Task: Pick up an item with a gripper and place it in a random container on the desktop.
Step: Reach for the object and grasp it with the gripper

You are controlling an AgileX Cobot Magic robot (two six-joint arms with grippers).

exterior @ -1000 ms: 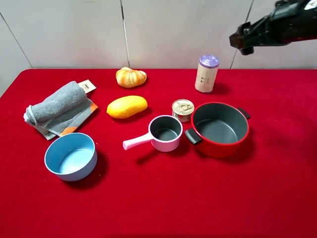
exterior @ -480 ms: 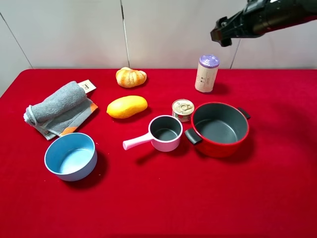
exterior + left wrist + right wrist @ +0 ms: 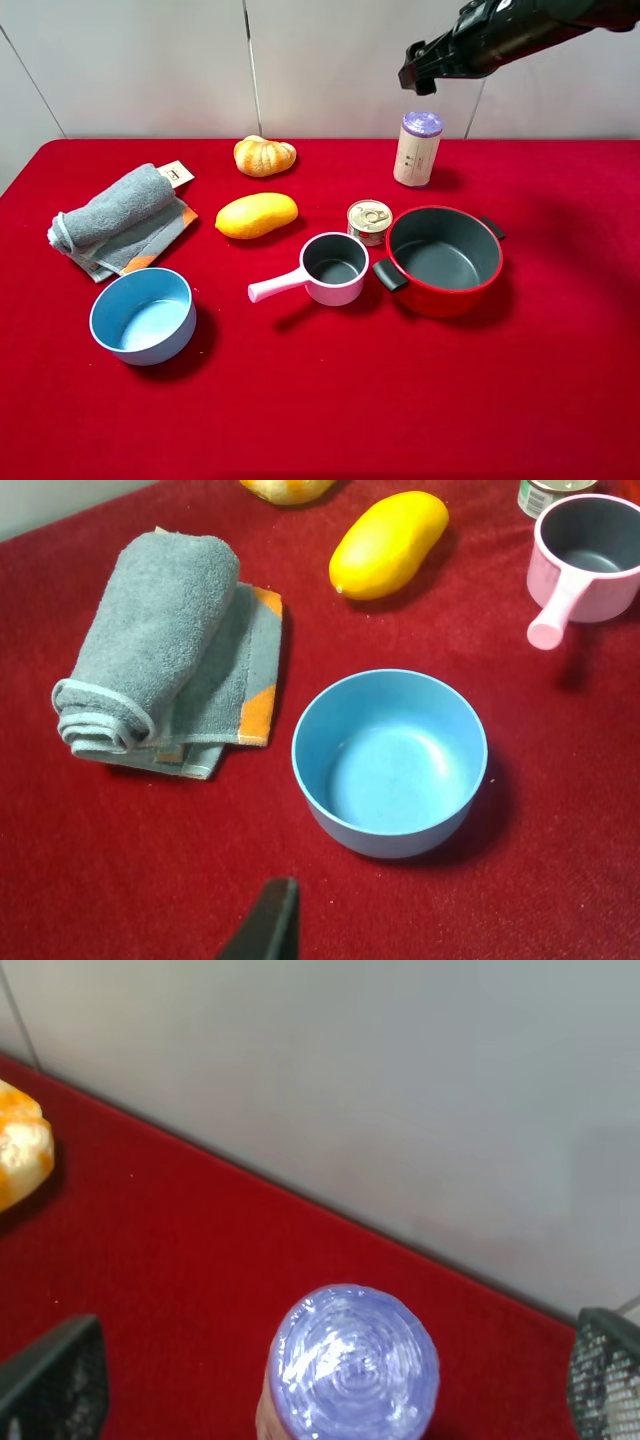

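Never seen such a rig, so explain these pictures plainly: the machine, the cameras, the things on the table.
It is a robot with two arms. One picture comes from a camera mounted high; the other two from cameras on the arms' wrists. On the red table are a rolled grey towel, a yellow mango, an orange lobed food item, a silver tin can, a pink handled saucepan, a red two-handled pot, a light blue round bowl and a beige cylinder with a lilac top. The black right arm hangs above that cylinder, jaws open, holding nothing. Of the left arm only one dark fingertip shows.
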